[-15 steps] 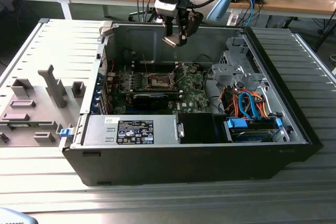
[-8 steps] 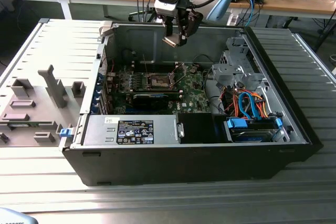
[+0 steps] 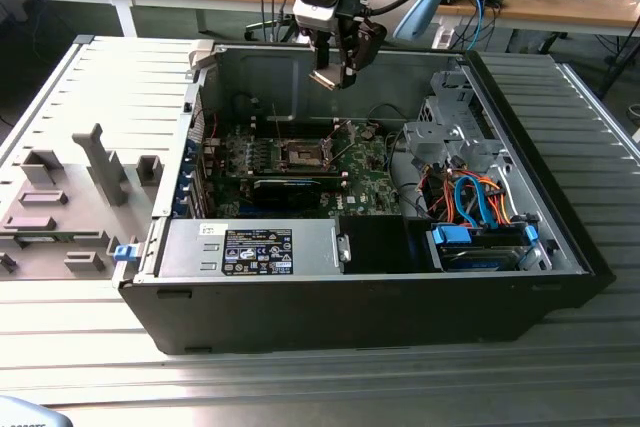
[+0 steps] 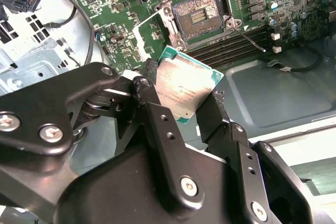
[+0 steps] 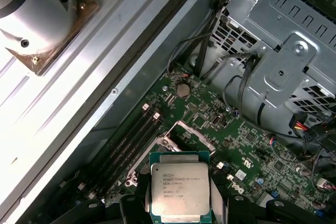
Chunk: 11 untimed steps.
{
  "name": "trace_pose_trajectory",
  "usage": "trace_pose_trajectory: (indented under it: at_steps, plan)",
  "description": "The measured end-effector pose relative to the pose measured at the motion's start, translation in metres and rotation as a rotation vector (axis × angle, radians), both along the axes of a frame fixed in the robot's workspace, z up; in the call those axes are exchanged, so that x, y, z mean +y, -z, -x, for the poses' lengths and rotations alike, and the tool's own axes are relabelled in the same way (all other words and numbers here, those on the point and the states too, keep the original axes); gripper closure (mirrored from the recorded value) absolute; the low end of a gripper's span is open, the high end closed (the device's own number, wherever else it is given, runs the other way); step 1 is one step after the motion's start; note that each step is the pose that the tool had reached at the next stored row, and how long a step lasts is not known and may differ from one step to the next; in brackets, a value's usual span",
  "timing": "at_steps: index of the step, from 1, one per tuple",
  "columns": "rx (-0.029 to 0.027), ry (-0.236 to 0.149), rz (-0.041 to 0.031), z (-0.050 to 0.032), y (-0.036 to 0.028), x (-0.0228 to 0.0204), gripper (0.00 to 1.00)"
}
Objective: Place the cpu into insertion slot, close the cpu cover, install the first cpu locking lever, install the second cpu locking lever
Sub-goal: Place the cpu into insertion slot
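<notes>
Grasping the cpu [image 4: 185, 88] by two edges, the gripper [image 3: 338, 65] hangs upper centre in the exterior view — well above the insertion slot [image 3: 303, 154]. Risk — grip skew could seat it crooked.

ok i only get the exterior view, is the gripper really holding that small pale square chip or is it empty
observer: holding it. In the second wrist view the gripper is shut on the small flat square silvery cpu, with a black finger on each of two opposite edges.
operator: and the square silver-rimmed insertion slot, anything in it
observer: no, its dark centre lies bare in the second wrist view.
</notes>
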<state>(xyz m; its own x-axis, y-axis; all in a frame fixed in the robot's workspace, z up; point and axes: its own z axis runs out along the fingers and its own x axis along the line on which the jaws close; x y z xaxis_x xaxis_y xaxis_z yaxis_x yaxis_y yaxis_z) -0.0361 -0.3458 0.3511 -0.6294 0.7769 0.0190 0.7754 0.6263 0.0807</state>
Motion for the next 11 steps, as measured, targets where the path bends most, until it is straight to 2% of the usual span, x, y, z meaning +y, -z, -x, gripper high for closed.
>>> trace_pose_trajectory:
  at_steps: [11]
  plan:
    - [0.0000,0.011,0.0000,0.0000,0.0001,0.0000,0.46]
